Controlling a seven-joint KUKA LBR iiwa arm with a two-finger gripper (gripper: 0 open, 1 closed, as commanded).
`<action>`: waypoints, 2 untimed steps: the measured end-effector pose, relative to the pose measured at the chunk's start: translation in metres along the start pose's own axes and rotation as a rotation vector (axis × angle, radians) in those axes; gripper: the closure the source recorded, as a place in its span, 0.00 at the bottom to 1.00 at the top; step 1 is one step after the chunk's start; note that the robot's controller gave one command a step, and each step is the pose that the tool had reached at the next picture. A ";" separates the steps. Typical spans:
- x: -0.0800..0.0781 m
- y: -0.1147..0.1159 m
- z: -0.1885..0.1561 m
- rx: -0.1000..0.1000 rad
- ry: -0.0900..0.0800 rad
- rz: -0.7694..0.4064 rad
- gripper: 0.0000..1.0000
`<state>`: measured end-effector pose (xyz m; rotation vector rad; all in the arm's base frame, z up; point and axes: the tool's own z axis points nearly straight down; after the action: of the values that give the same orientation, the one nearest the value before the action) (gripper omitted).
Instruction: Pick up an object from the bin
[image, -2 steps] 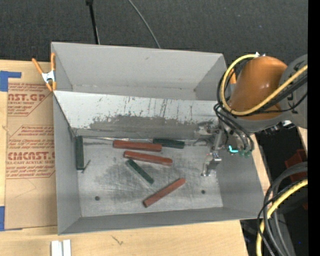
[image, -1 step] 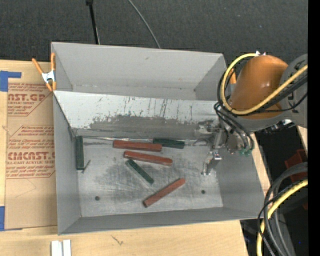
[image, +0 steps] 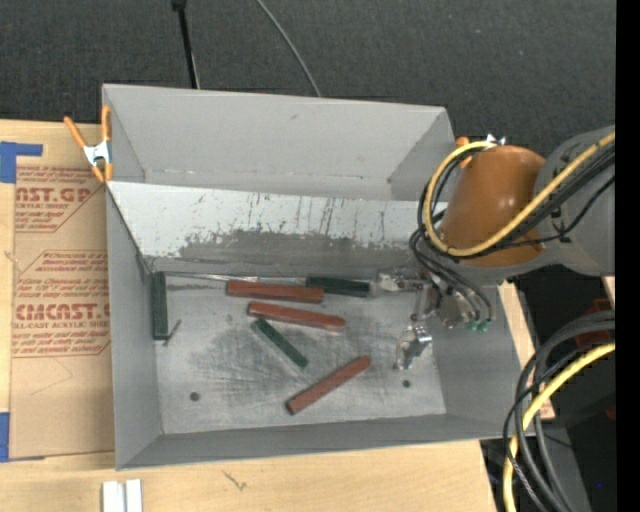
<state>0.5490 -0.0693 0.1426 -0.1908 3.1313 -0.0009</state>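
Gripper, spread or closed I cannot tell, hangs beside a brown stick just to its left; likely light, stiff, smooth, so pinch across its narrow middle

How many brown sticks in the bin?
3: back stick, middle stick just in front of it, front stick lying aslant. None looks hidden.

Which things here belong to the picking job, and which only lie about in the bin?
Job: grey bin; gripper, low at its right; slanted red-brown bar, nearest the gripper.

Lying about: rear red-brown bar; middle red-brown bar; dark green bar along the left wall; dark green bar at the back; slanted dark green bar mid-floor.
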 end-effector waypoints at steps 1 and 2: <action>-0.001 0.022 0.060 -0.001 0.005 -0.009 1.00; -0.001 0.022 0.060 -0.001 0.005 -0.009 0.00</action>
<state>0.5476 -0.0476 0.0830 -0.2055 3.1354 0.0006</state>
